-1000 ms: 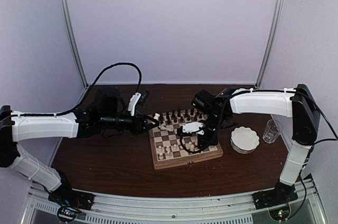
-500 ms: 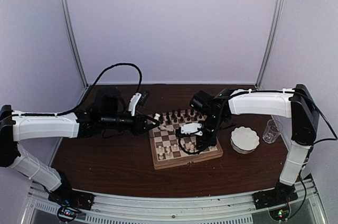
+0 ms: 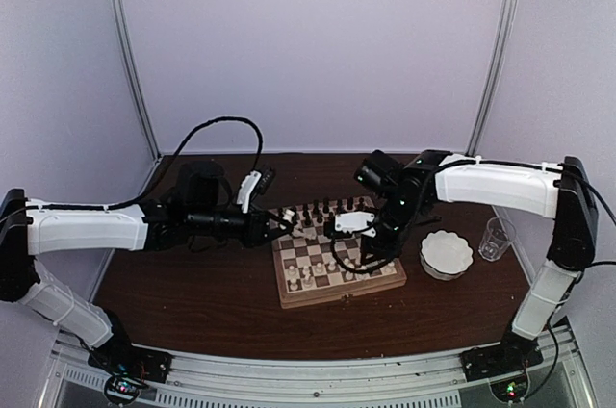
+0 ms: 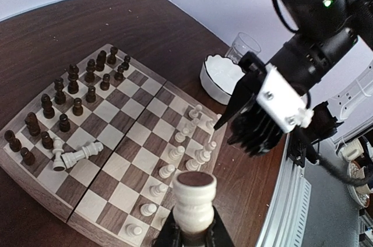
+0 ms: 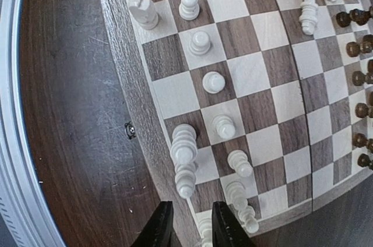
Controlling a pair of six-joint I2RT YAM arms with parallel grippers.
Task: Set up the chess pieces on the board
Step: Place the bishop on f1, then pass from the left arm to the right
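Observation:
The board (image 3: 339, 295) lies mid-table, with dark chess pieces (image 3: 327, 208) in rows along its far side and white ones (image 3: 313, 275) along its near side. Two white pieces (image 4: 81, 154) lie toppled beside the dark rows. My left gripper (image 3: 280, 222) hovers over the board's left edge, shut on a white piece (image 4: 194, 200) whose dark round base faces the camera. My right gripper (image 5: 191, 223) hangs above the white back row (image 5: 184, 154) at the board's right end. Its jaws stand apart with nothing gripped between them.
A white scalloped bowl (image 3: 446, 254) sits right of the board, and a clear glass (image 3: 495, 238) stands beyond it. The right arm's black wrist (image 4: 303, 72) looms over the board's white side. A metal rail (image 5: 17, 142) borders the table.
The right gripper's jaws have parted and it has lifted off the white rows, its arm swinging back and right. The left gripper still holds its white piece in the same place.

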